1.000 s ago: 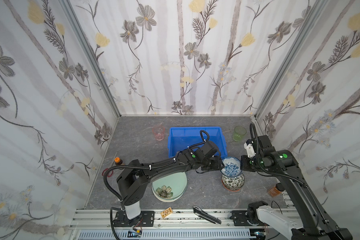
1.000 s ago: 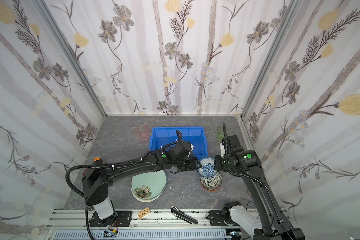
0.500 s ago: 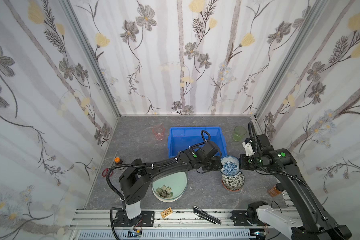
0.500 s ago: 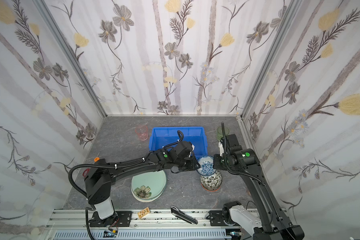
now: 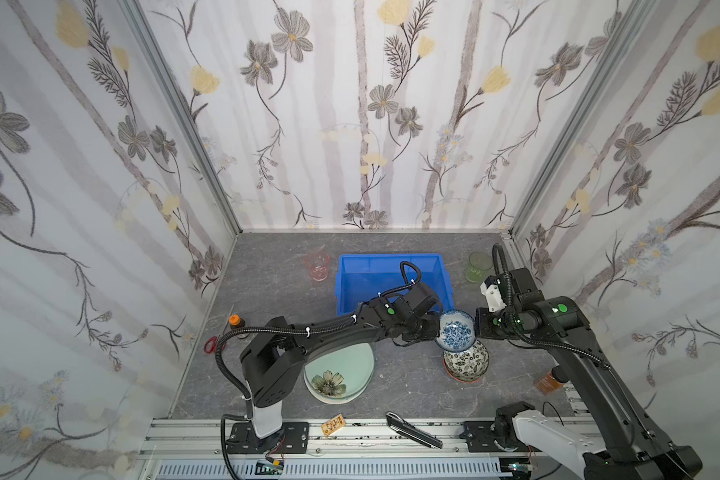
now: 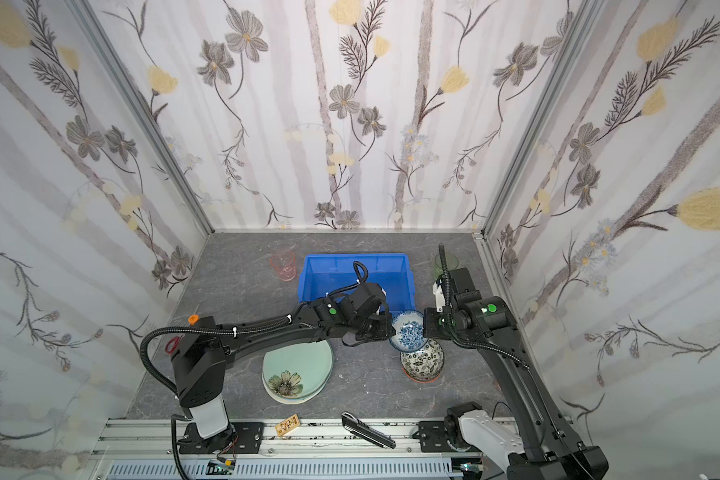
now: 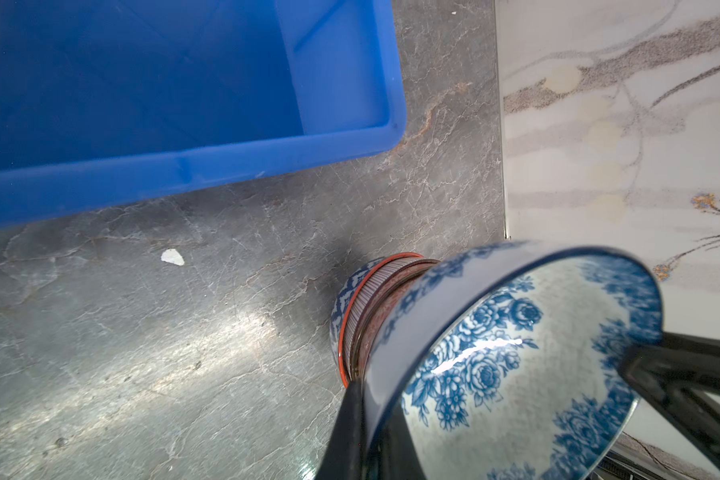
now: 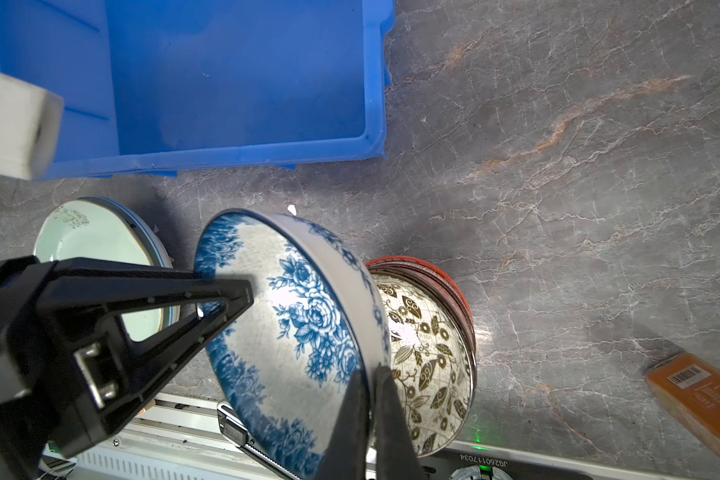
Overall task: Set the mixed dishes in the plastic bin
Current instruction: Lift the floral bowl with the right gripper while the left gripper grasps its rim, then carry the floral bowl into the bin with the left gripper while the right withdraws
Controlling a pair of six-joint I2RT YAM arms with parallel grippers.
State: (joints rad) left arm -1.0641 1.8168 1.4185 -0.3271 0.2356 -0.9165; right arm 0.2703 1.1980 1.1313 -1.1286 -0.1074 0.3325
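The blue-white bowl point(image 5: 454, 332) hangs in the air, open side up, just in front of the blue bin point(image 5: 366, 282). It is not in the bin yet. Right under it sits the black-white bowl point(image 5: 465, 362), and that one sits inside the orange bowl point(image 8: 454, 291) on the grey table point(image 5: 408, 382).

The left gripper point(image 7: 364, 419) has its fingers squeezed thin on one side of the bowl's rim. The right gripper point(image 8: 368, 399) pinches the rim on the other side in the same way. So two arms hold one bowl.

That is where trouble may come. If one arm pulls while the other holds tight, the bowl may twist, slip or even crack. If both let go together, it falls on the black-white bowl, and both may chip. The rim looks smooth and shiny, and each gripper holds only a little bit of it. With one grip alone, the bowl may swing down or slide out.

The bin's front wall is close too. If the bowl is carried too low, it may bump that wall and get knocked loose. The green plate point(image 5: 346, 370) lies apart from the bowl and looks safe.
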